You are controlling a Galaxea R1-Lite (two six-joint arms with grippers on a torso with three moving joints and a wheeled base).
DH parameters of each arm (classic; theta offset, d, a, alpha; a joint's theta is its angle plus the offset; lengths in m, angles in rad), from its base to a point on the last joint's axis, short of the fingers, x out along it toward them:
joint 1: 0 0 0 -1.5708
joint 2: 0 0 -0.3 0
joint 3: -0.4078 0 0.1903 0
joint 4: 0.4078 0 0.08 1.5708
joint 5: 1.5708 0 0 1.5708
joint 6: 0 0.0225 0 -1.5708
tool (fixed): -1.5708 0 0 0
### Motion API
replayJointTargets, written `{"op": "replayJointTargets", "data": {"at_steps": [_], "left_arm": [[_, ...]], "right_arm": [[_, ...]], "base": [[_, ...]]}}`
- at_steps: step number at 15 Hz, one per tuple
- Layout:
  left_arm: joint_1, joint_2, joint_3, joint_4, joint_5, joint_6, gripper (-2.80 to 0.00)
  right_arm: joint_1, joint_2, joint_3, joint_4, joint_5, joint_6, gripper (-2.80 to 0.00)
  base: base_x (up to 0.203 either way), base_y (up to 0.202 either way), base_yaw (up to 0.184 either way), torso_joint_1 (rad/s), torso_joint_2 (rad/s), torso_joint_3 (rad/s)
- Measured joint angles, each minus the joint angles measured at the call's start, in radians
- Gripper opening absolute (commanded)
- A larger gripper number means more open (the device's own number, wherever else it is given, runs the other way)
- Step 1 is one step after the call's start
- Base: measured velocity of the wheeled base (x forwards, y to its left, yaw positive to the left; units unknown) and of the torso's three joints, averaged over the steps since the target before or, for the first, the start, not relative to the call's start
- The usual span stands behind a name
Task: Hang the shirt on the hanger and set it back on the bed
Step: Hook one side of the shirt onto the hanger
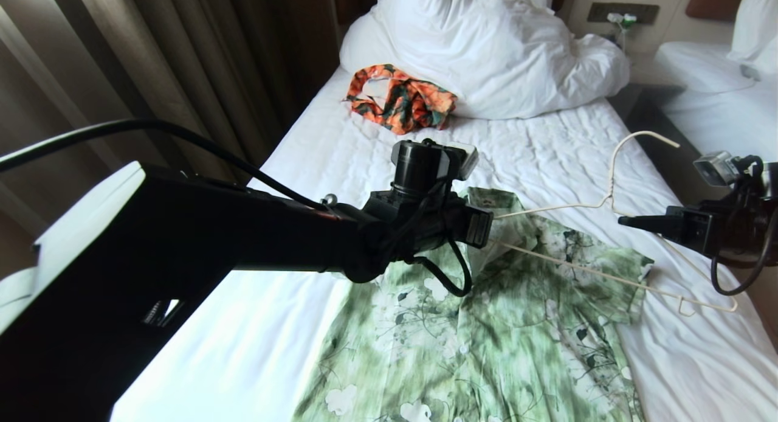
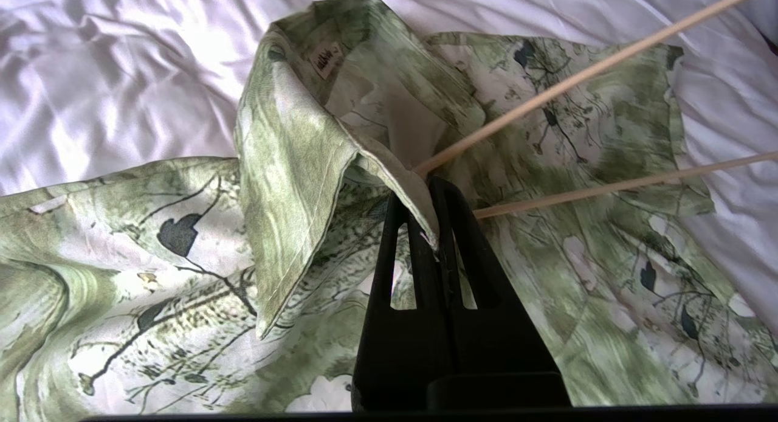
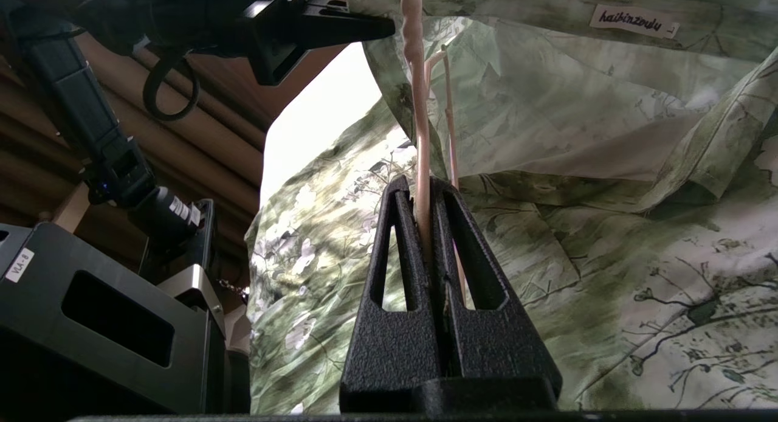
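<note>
Shirt (image 1: 486, 325): spread front-up on the bed (image 1: 340, 166), collar toward the pillows (image 1: 486, 45), placket partly open at the neck.

Left tool (image 2: 434, 221): clenched on the edge of the collar, lifting it off the sheet to form an opening.

Right tool (image 3: 425, 227): clenched on the wire of the hanger (image 1: 608, 197), below the hook, holding it level, partly over the shirt's right shoulder. One hanger end already inside the neck opening beside the left tool; other end well outside, past the sleeve.

Procedure, as judged:
- Keep collar raised and taut; no slack across the opening.
- Feed hanger sideways into the lifted shoulder, wire low and flat.
- Avoid snagging wire tip on the placket or label.
- Ignore orange patterned garment (image 1: 401, 100) near the pillows.
</note>
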Motion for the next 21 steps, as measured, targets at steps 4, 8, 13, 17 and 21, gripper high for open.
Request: {"op": "replayJointTargets", "data": {"at_steps": [4, 8, 13, 17, 21], "left_arm": [[-0.073, -0.006, -0.037, 0.028, 0.010, -0.009, -2.80], [-0.148, 0.028, -0.151, 0.094, 0.049, -0.020, -2.80], [-0.235, 0.084, -0.222, 0.104, 0.147, -0.079, -2.80], [-0.305, 0.128, -0.274, 0.105, 0.170, -0.101, -2.80], [-0.365, 0.131, -0.310, 0.110, 0.228, -0.100, -2.80]], "right_arm": [[0.019, 0.002, 0.010, -0.005, 0.000, -0.001, -2.80], [0.030, -0.004, 0.023, -0.013, 0.000, 0.000, -2.80], [0.033, -0.018, 0.025, -0.013, 0.000, 0.000, -2.80], [0.038, -0.051, 0.055, -0.020, 0.000, -0.004, -2.80], [0.059, -0.070, 0.125, -0.169, 0.000, -0.005, -2.80]], "base": [[0.000, 0.000, 0.000, 0.000, 0.00, 0.000], [0.000, 0.000, 0.000, 0.000, 0.00, 0.000], [0.000, 0.000, 0.000, 0.000, 0.00, 0.000], [0.000, 0.000, 0.000, 0.000, 0.00, 0.000], [0.000, 0.000, 0.000, 0.000, 0.00, 0.000]]}}
